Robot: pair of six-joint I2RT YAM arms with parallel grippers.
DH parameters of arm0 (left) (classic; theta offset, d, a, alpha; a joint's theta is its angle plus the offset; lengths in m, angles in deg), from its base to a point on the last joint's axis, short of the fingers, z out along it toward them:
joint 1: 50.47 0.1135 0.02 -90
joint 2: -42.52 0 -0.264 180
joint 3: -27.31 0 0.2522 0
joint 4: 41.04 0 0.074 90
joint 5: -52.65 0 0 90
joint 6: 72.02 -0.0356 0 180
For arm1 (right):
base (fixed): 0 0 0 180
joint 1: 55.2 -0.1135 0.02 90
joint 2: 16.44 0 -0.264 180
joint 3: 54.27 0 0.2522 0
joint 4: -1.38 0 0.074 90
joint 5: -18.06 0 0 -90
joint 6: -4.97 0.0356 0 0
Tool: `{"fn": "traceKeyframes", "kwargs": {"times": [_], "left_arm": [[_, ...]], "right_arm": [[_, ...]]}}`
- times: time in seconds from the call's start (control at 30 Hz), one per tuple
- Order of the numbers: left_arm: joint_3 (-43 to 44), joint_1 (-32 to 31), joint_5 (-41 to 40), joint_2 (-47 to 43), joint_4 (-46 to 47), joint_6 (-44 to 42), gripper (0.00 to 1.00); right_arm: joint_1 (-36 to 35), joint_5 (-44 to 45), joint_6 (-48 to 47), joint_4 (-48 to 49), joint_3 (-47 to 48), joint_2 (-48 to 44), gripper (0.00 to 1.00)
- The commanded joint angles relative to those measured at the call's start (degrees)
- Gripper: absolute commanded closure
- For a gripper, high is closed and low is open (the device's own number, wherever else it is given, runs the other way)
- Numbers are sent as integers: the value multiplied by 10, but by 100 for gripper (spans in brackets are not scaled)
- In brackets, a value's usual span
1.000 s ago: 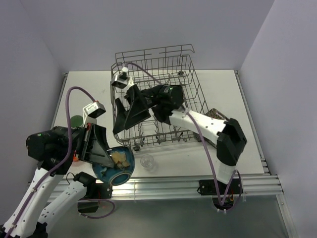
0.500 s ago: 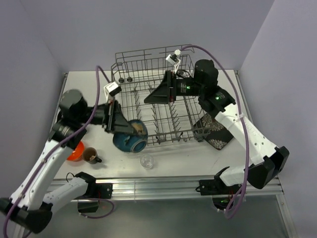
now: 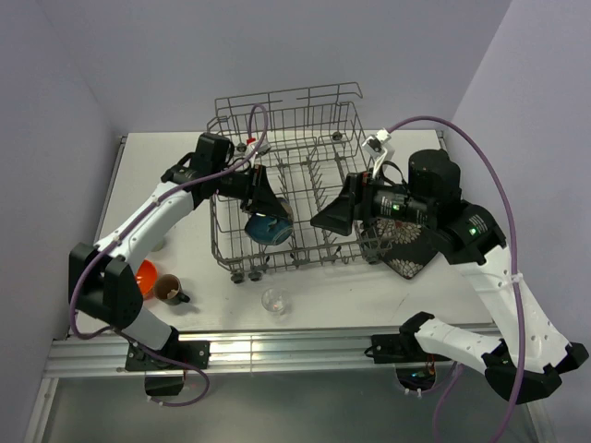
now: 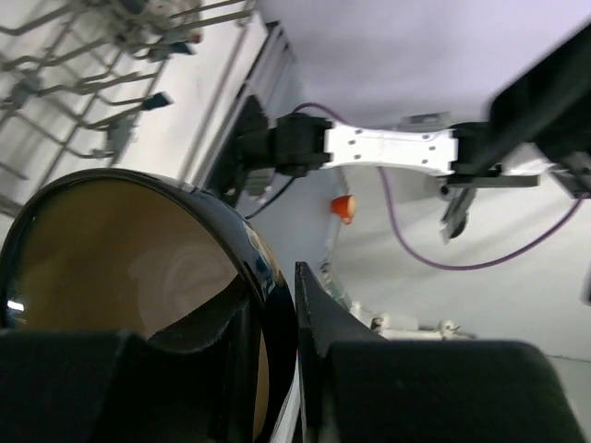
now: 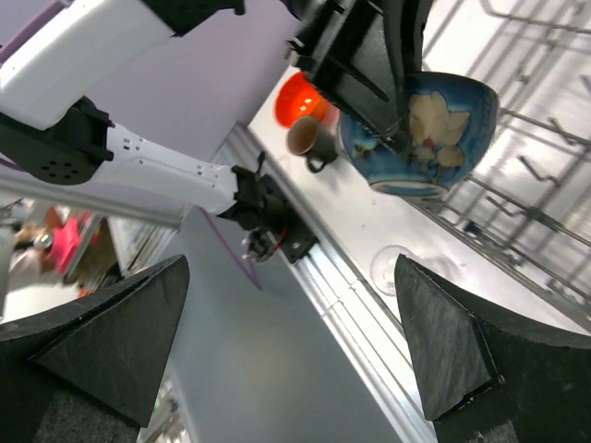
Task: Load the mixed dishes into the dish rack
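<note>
**Bowl held over the rack**

The left gripper [image 4: 277,318] pinches the blue bowl [image 3: 268,227] by its rim (one finger inside, one outside), over the rack's [image 3: 305,118] left part. The right gripper [image 3: 334,214] hangs spread wide over the rack's right part. The plate [image 3: 404,251] lies just right of the rack. The mug [image 3: 171,290], orange bowl [image 3: 143,274] and glass [image 3: 273,299] stand on the table [image 3: 157,166].

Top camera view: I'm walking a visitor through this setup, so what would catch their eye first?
First, the blue bowl with its flower pattern, gripped by the rim in the left hand over the left half of the wire rack. Next, the bright orange bowl near the table's left edge, beside a brown mug. The right hand hangs open and empty at the rack's right side.
</note>
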Motion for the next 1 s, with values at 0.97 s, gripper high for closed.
{"fn": "traceKeyframes", "kwargs": {"times": [0.97], "left_arm": [[104, 65, 225, 160, -54, -169, 100]], "right_arm": [[81, 38, -24, -72, -46, -42, 0]]}}
